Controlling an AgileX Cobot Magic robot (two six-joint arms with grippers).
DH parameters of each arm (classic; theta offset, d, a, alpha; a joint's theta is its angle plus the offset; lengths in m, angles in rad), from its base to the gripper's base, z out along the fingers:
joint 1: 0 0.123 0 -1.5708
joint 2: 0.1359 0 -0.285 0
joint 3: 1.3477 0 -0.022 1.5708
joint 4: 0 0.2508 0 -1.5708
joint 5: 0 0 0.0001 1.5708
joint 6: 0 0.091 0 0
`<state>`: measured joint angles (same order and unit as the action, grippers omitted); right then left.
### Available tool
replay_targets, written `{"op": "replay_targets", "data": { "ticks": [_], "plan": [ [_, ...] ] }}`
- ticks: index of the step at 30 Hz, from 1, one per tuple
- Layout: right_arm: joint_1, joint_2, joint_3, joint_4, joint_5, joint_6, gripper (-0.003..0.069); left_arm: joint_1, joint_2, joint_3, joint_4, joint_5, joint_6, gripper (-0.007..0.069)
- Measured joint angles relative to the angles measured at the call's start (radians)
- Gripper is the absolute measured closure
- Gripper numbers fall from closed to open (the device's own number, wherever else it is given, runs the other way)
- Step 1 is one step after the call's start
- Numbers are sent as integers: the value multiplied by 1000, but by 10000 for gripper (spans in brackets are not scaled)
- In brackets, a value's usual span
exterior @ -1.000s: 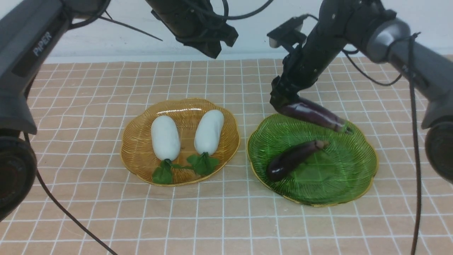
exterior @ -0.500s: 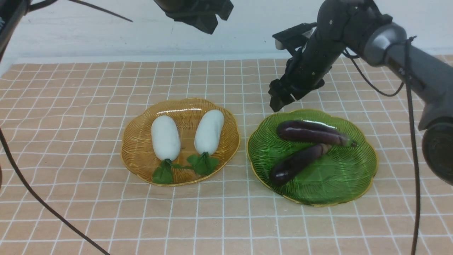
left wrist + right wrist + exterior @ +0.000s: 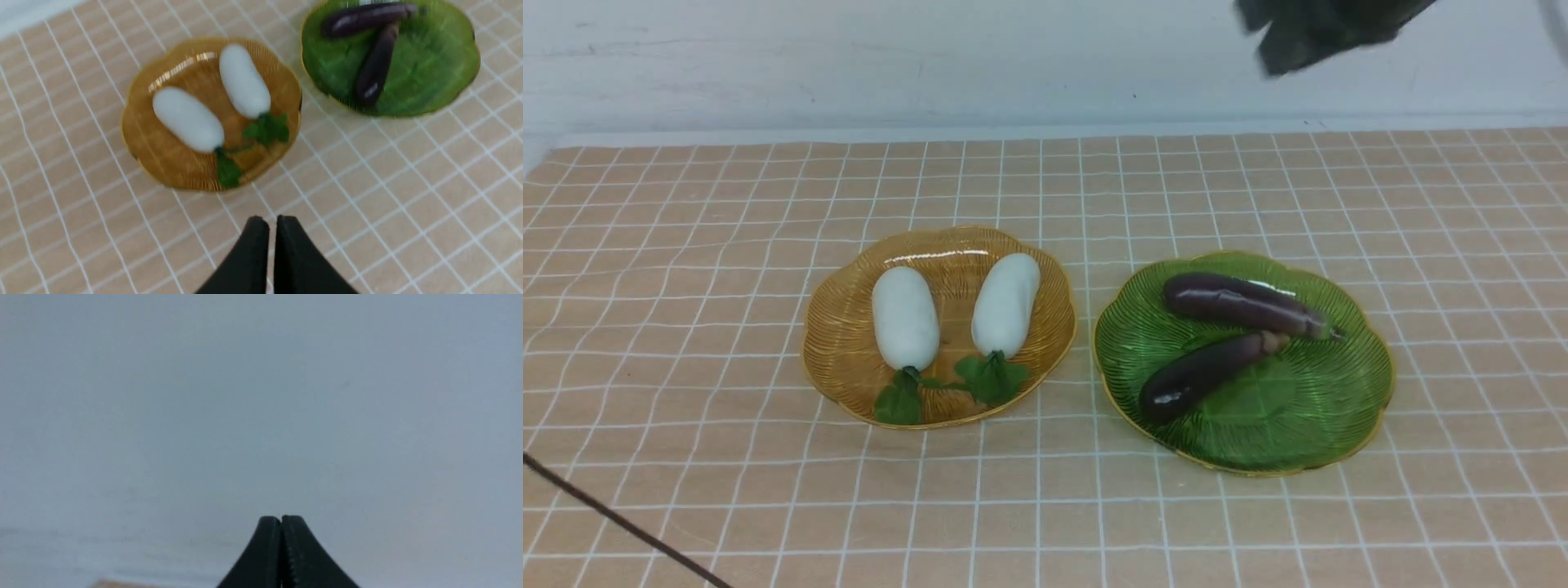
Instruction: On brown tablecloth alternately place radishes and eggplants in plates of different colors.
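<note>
Left gripper, tips pressed together, hangs over radishes and eggplants lying ahead of it; my right gripper, likewise pressed together and empty, held high, faces only wall.

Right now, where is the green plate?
In the front view, the green plate sits on the right side of the brown tablecloth, beside the amber plate, with both eggplants in it.

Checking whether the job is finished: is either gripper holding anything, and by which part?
Nothing. The left gripper and the right gripper are both shut on empty air.
</note>
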<state>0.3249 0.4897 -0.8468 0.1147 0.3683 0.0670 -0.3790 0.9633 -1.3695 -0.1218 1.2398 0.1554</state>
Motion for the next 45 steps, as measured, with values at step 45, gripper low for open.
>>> {"op": "replay_targets", "data": {
  "ticks": [45],
  "plan": [
    [0,-488,289,5,195,25,674,39,-980,956,122,-520,-169,614]
  ]
}}
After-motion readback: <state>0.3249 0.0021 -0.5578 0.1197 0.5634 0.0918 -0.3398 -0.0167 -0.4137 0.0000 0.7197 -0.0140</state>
